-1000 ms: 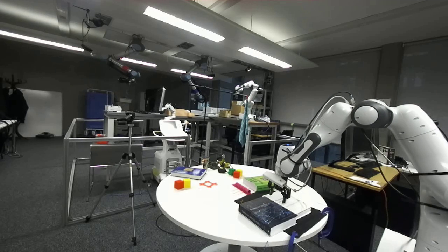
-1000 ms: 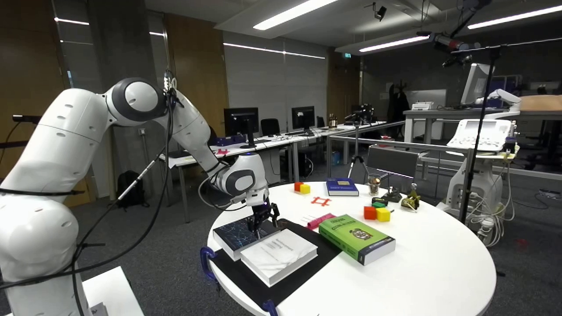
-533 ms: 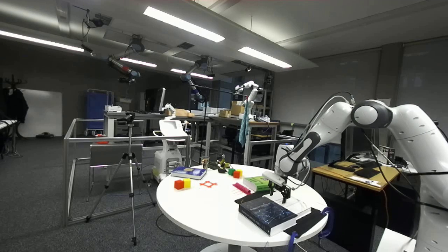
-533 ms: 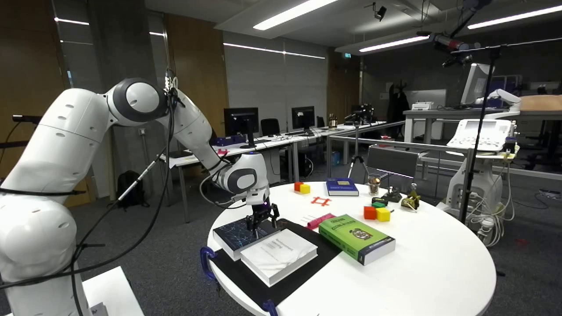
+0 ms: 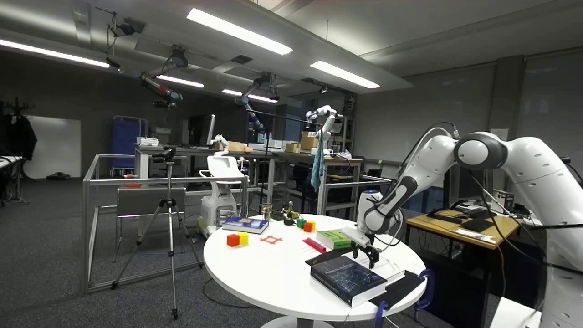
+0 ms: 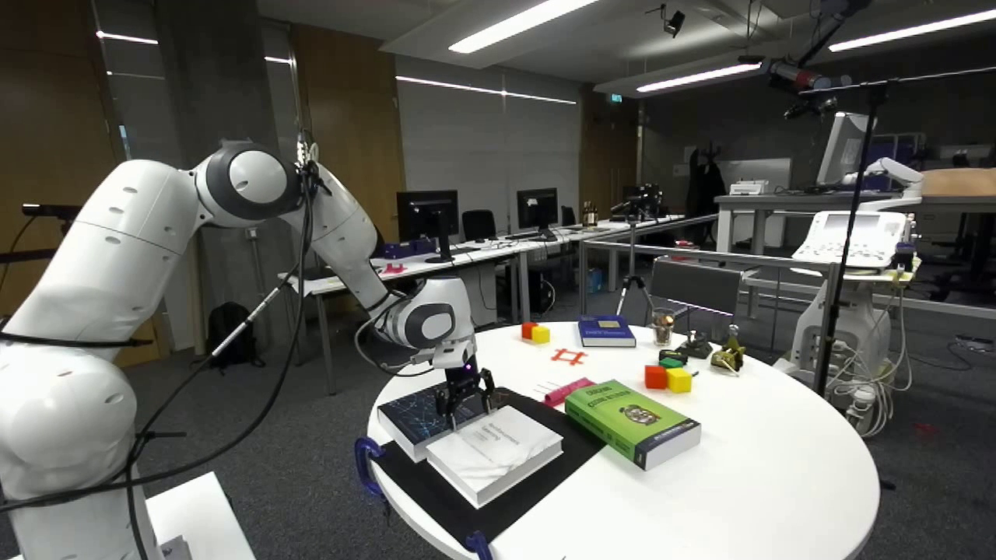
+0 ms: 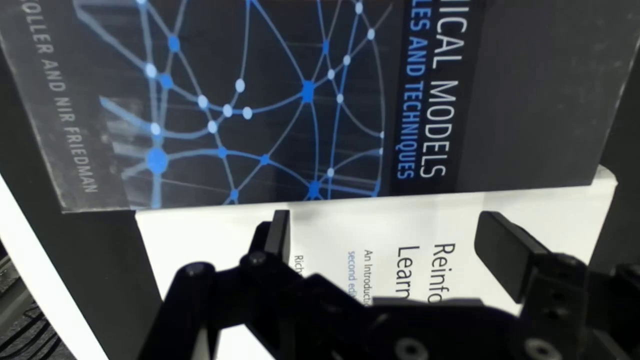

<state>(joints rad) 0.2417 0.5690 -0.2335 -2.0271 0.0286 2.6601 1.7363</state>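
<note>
My gripper (image 7: 384,220) stands open, pointing down, with nothing gripped between its fingers. Under it lies a white book (image 7: 380,270) with dark lettering; the fingertips are over its edge beside a dark book (image 7: 280,100) with a blue network pattern. Whether they touch the white cover I cannot tell. In an exterior view the gripper (image 6: 471,412) hangs at the border of the dark book (image 6: 416,412) and the white book (image 6: 498,447), which lie side by side on a black mat (image 6: 537,482). The opposite exterior angle shows the gripper (image 5: 364,259) behind the dark book (image 5: 348,275).
A thick green book (image 6: 630,420) and a pink roll (image 6: 568,391) lie near the mat. Farther off are red, yellow and green blocks (image 6: 655,378), a blue book (image 6: 607,333), a glass (image 6: 663,327) and a red frame (image 6: 568,357). Blue clamps (image 5: 426,289) grip the table edge.
The arm has come down a little, and the gripper has shifted slightly toward the white book over the last half second. Its jaws stay apart. The books have not moved.
</note>
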